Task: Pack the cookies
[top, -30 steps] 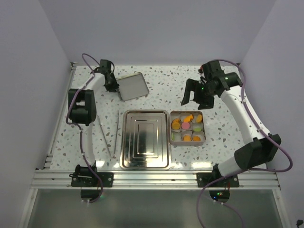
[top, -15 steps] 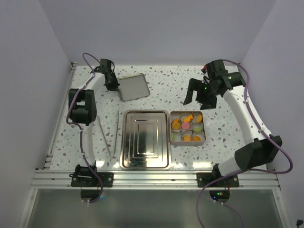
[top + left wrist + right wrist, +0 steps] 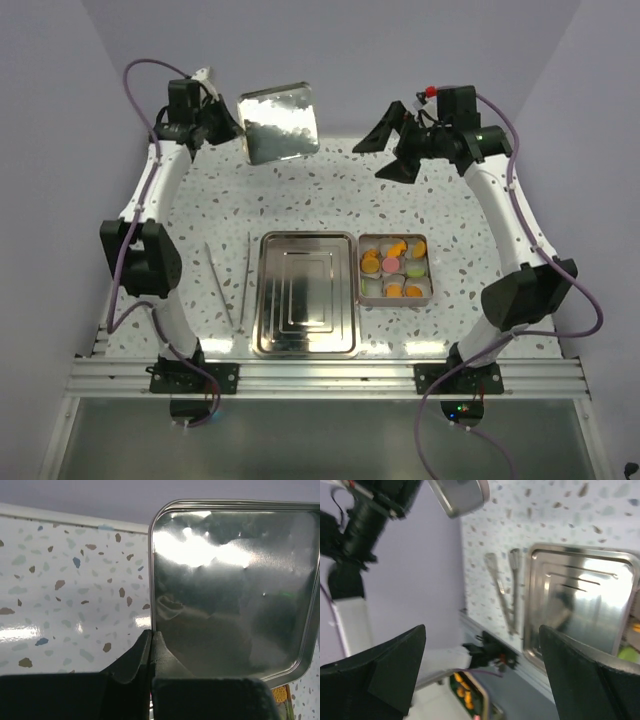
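Observation:
The cookies (image 3: 394, 266), orange, green and one pink, lie in the white compartments of the open square tin (image 3: 431, 283) at centre right. My left gripper (image 3: 232, 124) is raised high at the back left, shut on the edge of the square metal tin lid (image 3: 283, 122), which it holds tilted in the air. In the left wrist view the fingers (image 3: 151, 634) pinch the lid's (image 3: 235, 590) left rim. My right gripper (image 3: 392, 150) is open and empty, raised above the back of the table, behind the tin. Its jaws stand wide apart in the right wrist view (image 3: 482, 627).
A large metal tray (image 3: 306, 292) lies left of the tin. Metal tongs (image 3: 230, 285) lie left of the tray. The right wrist view shows the tray (image 3: 580, 595), the tongs (image 3: 507, 590) and the held lid (image 3: 462, 495).
My left gripper has lifted the lid off the table and raised it high at the back. My right gripper has risen and swung up and back.

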### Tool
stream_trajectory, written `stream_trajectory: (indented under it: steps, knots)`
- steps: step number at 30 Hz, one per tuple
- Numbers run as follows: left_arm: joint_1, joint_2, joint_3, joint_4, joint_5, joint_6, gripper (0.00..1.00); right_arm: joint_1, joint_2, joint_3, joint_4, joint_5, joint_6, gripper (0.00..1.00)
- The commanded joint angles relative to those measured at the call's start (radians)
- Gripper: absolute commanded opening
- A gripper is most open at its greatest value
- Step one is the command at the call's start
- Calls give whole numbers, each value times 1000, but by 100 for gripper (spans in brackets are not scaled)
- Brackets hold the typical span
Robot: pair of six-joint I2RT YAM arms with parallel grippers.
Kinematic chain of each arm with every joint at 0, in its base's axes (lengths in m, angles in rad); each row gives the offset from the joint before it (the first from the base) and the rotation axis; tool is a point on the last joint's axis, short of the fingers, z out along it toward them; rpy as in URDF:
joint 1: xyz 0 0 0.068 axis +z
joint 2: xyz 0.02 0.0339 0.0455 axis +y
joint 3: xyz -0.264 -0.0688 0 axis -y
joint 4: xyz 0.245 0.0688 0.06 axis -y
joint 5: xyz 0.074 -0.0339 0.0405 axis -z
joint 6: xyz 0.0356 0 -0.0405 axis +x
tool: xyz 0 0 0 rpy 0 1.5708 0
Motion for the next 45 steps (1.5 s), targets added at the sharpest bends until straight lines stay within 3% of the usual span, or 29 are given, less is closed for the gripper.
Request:
stream_trajectory:
  steps: [1, 5, 9, 11, 15, 22, 28, 45]
  knots:
    - [1, -148, -54, 105, 8, 57, 0, -12, 51, 59, 303, -216, 336, 99]
    - [-17, -259, -152, 117, -73, 114, 0, -14, 103, 73, 454, -271, 513, 99]
    - [-65, -391, -284, 169, -258, 171, 0, -12, 93, -43, 637, -292, 697, 99]
    - [-74, -526, -433, 256, -312, 220, 0, -12, 60, -90, 678, -303, 778, 99]
    - [-73, -783, -684, 535, -476, 329, 0, -12, 5, -183, 617, -334, 785, 99]
    - [-85, -1066, -957, 683, -496, 436, 0, 23, -76, -340, 583, -355, 838, 99]
    - [-100, -1156, -1023, 691, -446, 492, 0, 132, -32, -328, 583, -361, 866, 99]
    - [-149, -1203, -1030, 672, -392, 601, 0, 170, 31, -285, 719, -340, 1030, 99]
